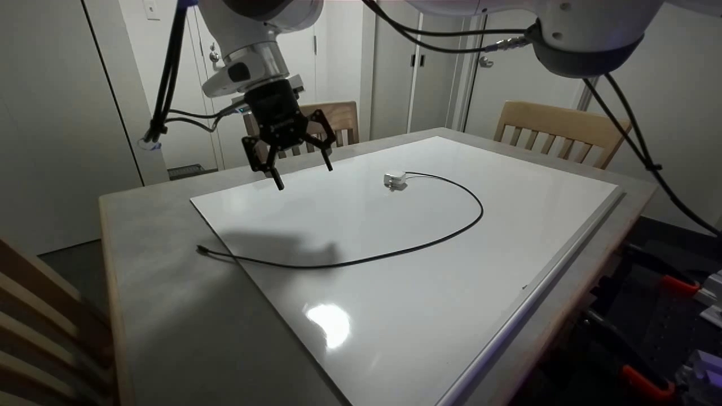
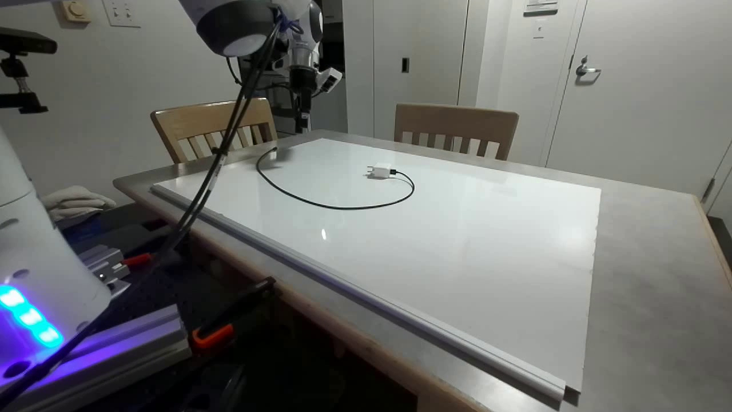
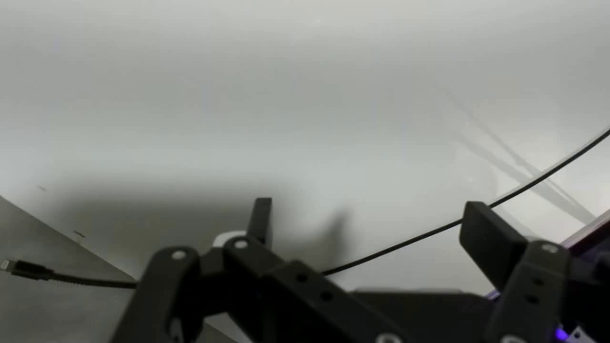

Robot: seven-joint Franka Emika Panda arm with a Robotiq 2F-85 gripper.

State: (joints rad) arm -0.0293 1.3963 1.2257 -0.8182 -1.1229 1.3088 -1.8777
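Widely spread, the black jointed pincer (image 1: pixel 305 177) hangs upper left in both exterior views, apart from a thin curving black cable (image 2: pixel 346 208) and boxy white plastic plug (image 2: pixel 380 170).

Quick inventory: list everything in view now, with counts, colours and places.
Table: 1, grey, centre
Whiteboard: 1, white, flat on the table
Power adapter: 1, white, on the whiteboard
Cable: 1, black, from the power adapter past the whiteboard's edge
Chairs: 3, tan wood, around the table
Doors: several, whitish, background
Wall fittings: several, pale, on the walls
Clamps: 2, black and red-orange, by the table
Metal bars: several, grey, by the clamps
Cloth: count unclear, white, left in an exterior view
Camera-like device: 1, black, left in an exterior view
Arm: 1, white, overhead
Arm cables: several, black, hanging from the arm
Gripper: 1, black, clear of the whiteboard, jaws apart
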